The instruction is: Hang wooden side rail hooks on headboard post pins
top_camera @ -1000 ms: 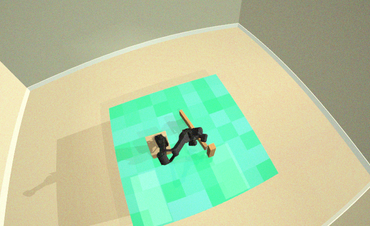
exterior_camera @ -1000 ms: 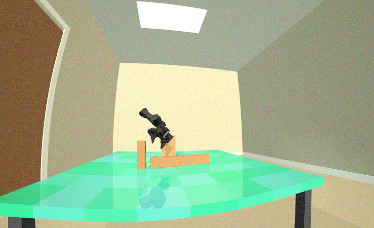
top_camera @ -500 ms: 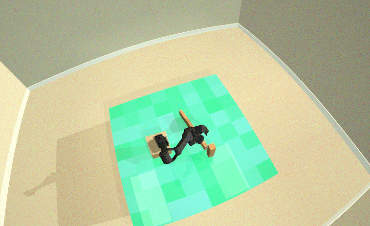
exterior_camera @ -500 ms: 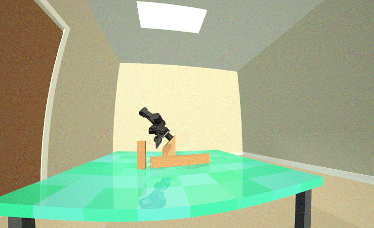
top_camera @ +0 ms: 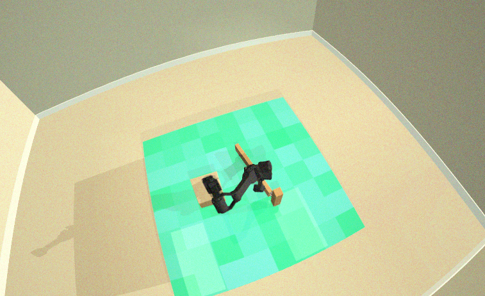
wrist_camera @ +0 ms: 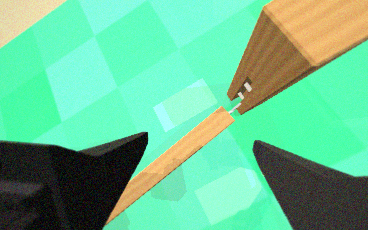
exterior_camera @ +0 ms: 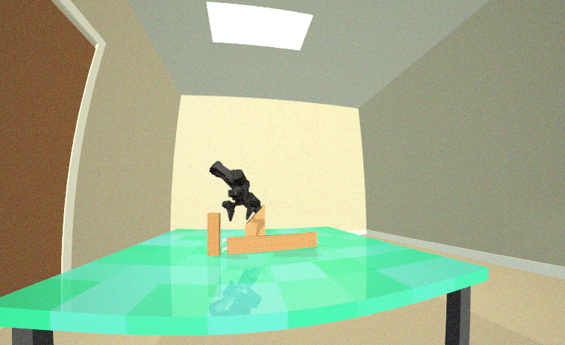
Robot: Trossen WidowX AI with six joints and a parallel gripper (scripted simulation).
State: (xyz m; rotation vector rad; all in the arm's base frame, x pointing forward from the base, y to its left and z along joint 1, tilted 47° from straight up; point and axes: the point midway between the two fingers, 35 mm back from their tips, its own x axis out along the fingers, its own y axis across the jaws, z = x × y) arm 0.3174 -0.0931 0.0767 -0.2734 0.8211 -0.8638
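Observation:
The wooden side rail (top_camera: 242, 153) (exterior_camera: 271, 243) (wrist_camera: 180, 152) lies along the table on its narrow edge. Its hooked end faces the headboard post (top_camera: 277, 197) (exterior_camera: 213, 234) (wrist_camera: 330, 30), which stands upright, with a small gap between them. Two steel hooks (exterior_camera: 224, 249) (wrist_camera: 235, 108) stick out of the rail's end into the gap and look just short of the post. Two light pins (wrist_camera: 244, 91) show in the post's dark slot in the wrist view. My gripper (exterior_camera: 239, 220) (wrist_camera: 199, 140) is open and empty, above the rail near its hooked end, touching neither rail nor post.
The arm's wooden base block (top_camera: 201, 191) (exterior_camera: 255, 229) stands on the green checkered table (top_camera: 236, 271) (exterior_camera: 361, 296), behind the rail in the exterior view. The arm reaches from it over the rail. The post's top stands close beside the gripper, at nearly the fingertips' height.

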